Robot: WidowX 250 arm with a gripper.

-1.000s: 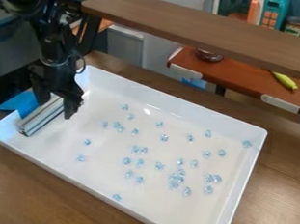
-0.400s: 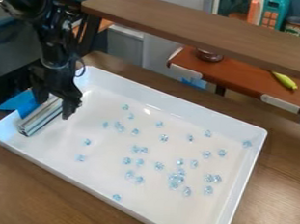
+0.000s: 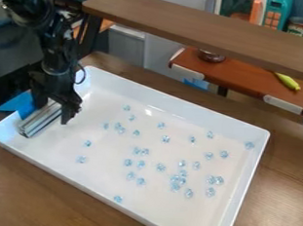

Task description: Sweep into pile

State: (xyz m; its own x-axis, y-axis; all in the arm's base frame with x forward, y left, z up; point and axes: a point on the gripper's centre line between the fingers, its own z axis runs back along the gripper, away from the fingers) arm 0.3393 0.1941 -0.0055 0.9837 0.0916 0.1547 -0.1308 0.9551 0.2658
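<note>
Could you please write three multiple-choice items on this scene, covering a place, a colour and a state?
1. Where is the gripper?
A) Above the wooden shelf
B) At the silvery bar
C) At the tray's right edge

2. What colour are the small pieces?
A) Light blue
B) Red
C) Black

3. How do the pieces lie?
A) In one neat pile
B) In a straight row
C) Scattered

Key:
1. B, as it hangs at the bar at the left of the white tray.
2. A, as they show pale blue against the white.
3. C, as they are spread over the tray floor with gaps between many.
</note>
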